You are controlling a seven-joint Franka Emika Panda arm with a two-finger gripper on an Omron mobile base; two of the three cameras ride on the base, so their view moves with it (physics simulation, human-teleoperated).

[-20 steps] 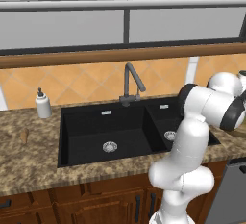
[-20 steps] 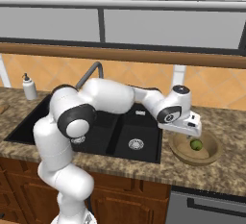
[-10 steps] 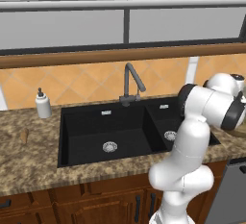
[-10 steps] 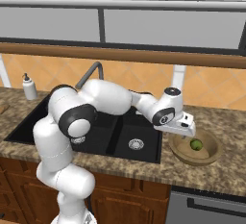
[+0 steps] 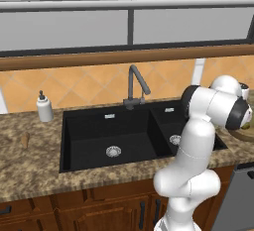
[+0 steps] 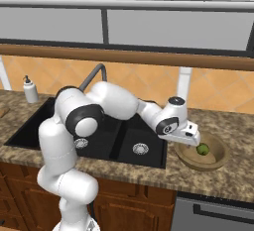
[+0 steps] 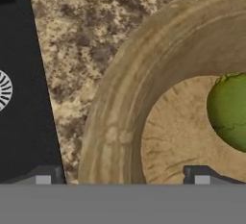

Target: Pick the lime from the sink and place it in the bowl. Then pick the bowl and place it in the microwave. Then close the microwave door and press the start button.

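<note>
The tan wooden bowl (image 6: pixel 214 156) stands on the granite counter just right of the black sink (image 6: pixel 59 126). The yellow-green lime (image 6: pixel 202 149) lies inside it, also seen large in the hand view as the lime (image 7: pixel 230 110). My gripper (image 6: pixel 193 142) hangs low over the bowl's sink-side edge, open. In the hand view the gripper (image 7: pixel 122 179) has its two dark fingertips (image 7: pixel 202 177) spread wide, one outside and one inside the bowl's rim (image 7: pixel 113 122). A sliver of the bowl (image 5: pixel 246 135) shows behind the arm. The microwave and its door are out of view.
A grey curved faucet (image 5: pixel 136 84) rises behind the sink (image 5: pixel 111 136). A white soap bottle (image 5: pixel 44 109) stands on the counter at far left. The sink's right drain (image 6: pixel 140 148) lies close to the bowl. A grey appliance front (image 6: pixel 213 215) sits below the counter.
The hand has slid a little toward the sink and dropped lower, from above the bowl to its sink-side rim. The lime stays in the bowl.
</note>
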